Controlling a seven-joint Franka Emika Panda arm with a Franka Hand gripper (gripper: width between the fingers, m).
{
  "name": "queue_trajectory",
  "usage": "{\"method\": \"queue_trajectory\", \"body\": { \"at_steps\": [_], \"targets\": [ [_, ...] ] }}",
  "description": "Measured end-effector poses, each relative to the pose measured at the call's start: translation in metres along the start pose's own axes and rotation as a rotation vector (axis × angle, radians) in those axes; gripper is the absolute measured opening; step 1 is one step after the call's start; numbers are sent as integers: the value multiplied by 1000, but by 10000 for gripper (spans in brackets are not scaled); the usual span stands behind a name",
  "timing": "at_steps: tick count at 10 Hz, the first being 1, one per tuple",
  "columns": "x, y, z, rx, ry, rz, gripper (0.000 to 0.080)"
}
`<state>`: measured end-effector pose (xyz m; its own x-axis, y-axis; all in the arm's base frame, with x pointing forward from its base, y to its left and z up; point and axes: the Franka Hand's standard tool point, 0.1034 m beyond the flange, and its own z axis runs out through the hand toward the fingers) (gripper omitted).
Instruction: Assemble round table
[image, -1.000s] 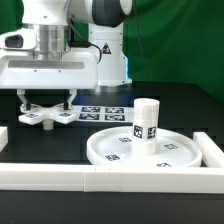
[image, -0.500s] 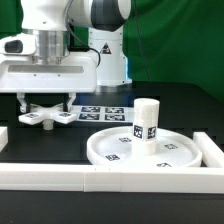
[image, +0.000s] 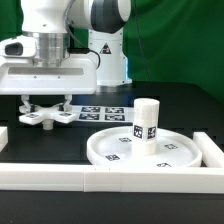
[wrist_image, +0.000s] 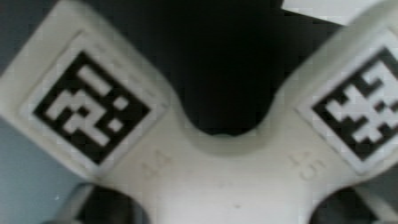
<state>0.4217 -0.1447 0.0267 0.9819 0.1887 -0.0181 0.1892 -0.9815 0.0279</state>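
While the gripper (image: 45, 105) straddled the cross-shaped foot (image: 45, 117) directly beneath it on the bench (image: 55, 150), closure could not be told; the disc (image: 178, 155) lay well apart, toward the exterior view's right.

Exterior view bright, evenly lit, sharp. The round disc (image: 140, 148) is nearly blown out white and the black table (image: 60, 142) reads very dark. My wrist view is too close: the cross-shaped foot (wrist_image: 214, 160) is blurred, with soft tag edges.
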Motion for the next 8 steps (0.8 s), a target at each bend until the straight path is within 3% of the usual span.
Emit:
{"method": "queue_trajectory", "body": {
  "at_steps": [1,4,8],
  "targets": [
    [0,0,0,0,1,0,440],
    [12,-9,-7,-4,19,-15,440],
    [59,-81,-54,60,23,99,440]
  ]
}}
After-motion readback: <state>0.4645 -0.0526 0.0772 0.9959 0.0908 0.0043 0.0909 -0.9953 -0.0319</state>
